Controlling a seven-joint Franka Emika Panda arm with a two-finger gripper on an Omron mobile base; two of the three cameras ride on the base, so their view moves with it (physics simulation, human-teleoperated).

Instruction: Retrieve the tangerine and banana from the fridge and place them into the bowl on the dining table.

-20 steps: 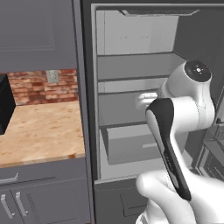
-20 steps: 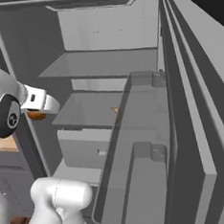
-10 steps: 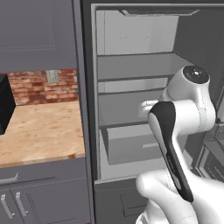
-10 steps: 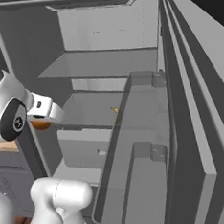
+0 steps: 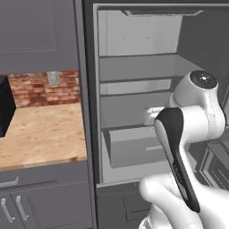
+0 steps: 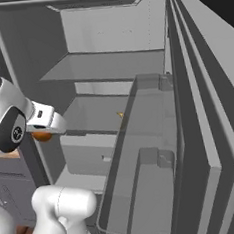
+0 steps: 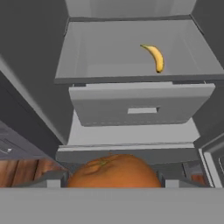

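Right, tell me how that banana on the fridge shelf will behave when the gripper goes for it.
The banana lies flat on its side on the smooth shelf, so it will probably slide or spin rather than roll. Its curve and slimness suggest a grip across the middle holds best. It looks stiff and probably light, though squeezing hard might bruise it.

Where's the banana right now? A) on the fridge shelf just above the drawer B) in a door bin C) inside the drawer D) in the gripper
A: in the hand view the banana lies on the pale shelf directly above the closed drawer, while the gripper holds the tangerine.
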